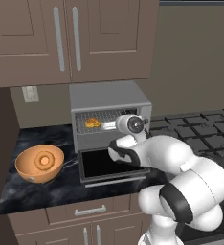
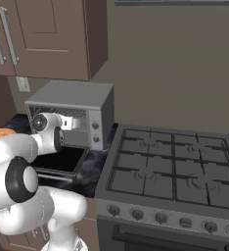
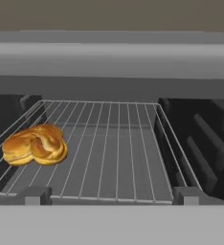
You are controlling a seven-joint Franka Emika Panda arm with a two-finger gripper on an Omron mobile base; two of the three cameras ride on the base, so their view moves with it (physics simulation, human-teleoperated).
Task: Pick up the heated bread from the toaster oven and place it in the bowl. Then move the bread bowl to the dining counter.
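A: Near side first?
B: Door (image 1: pixel 111 165) down flat over counter (image 1: pixel 47 191) edge, arm above it. Gripper (image 1: pixel 109 126) at oven (image 1: pixel 109 103) mouth, jaws wide open, nothing in them.
A: Bread?
B: Bread (image 3: pixel 36 144) on rack (image 3: pixel 114 143), left side, near left wall; rack bare to the right w/ room there.
A: Views differ?
B: Left base view has bowl (image 1: pixel 39 163) on counter, left of oven, apart. Right base view has stove (image 2: pixel 170 171) just beside oven, knobs (image 2: pixel 95 132) on its side.
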